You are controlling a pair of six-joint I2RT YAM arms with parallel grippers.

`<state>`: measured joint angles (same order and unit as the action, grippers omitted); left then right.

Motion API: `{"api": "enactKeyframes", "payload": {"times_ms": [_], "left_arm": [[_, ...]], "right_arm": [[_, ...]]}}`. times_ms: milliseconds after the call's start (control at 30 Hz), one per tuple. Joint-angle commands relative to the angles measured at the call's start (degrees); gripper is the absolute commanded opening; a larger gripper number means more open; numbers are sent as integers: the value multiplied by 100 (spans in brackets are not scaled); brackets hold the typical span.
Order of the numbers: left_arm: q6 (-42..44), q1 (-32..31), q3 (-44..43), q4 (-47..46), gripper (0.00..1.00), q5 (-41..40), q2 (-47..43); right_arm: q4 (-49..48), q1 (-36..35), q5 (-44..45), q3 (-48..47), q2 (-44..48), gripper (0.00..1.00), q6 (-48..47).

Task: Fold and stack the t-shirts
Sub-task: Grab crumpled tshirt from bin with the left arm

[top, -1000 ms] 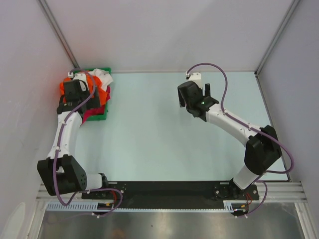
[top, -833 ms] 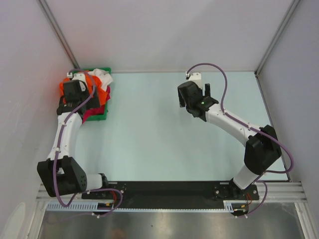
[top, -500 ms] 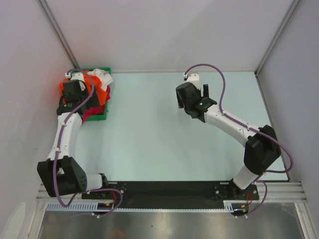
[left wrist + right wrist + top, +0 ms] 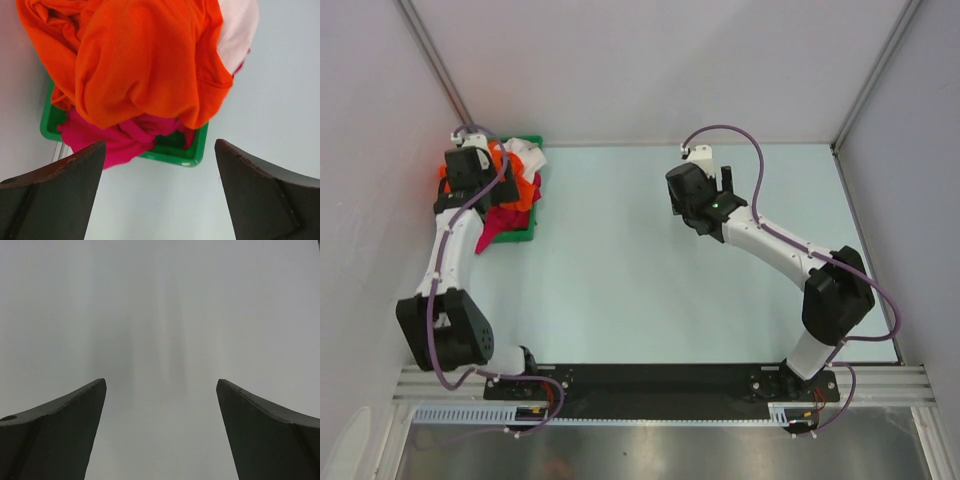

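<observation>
The t-shirts lie heaped in a green bin (image 4: 527, 140) at the table's far left. An orange one (image 4: 145, 60) is on top, a magenta one (image 4: 115, 142) spills over the bin's near rim (image 4: 175, 156), and a white one (image 4: 239, 30) lies at the right side. In the top view the orange shirt (image 4: 523, 190), magenta shirt (image 4: 500, 218) and white shirt (image 4: 527, 156) show beside my left gripper (image 4: 470, 178). That gripper (image 4: 160, 147) hangs open above the heap, with nothing between its fingers. My right gripper (image 4: 700, 184) is open and empty over the table's far middle.
The left wall stands close beside the bin. The right wrist view holds only a plain grey surface between the fingers (image 4: 75, 415). The pale table (image 4: 620, 280) stretches between the two arms.
My left gripper has shifted toward the back wall over the bin. My right gripper has drifted slightly left. Both stayed open.
</observation>
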<state>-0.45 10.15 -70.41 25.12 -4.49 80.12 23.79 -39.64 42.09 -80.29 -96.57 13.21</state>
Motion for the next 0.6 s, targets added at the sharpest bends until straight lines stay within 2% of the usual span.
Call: {"api": "enactKeyframes", "payload": {"times_ms": [0,133,267,400,567], "left_arm": [[-16,294,-841,150,96,18,741],[-69,514,-1973,598,90,89,1742],[27,540,-2529,722,84,168,2375],[19,540,-3152,862,84,396,2657],[-52,295,-3163,898,87,642,2562]], "right_arm": [[-41,-26,195,-198,-19,100,-12],[-252,-26,160,4,-28,100,41],[-278,-35,107,75,-107,100,172],[-270,-70,72,14,-221,100,191],[-287,-132,72,-74,-335,100,217]]}}
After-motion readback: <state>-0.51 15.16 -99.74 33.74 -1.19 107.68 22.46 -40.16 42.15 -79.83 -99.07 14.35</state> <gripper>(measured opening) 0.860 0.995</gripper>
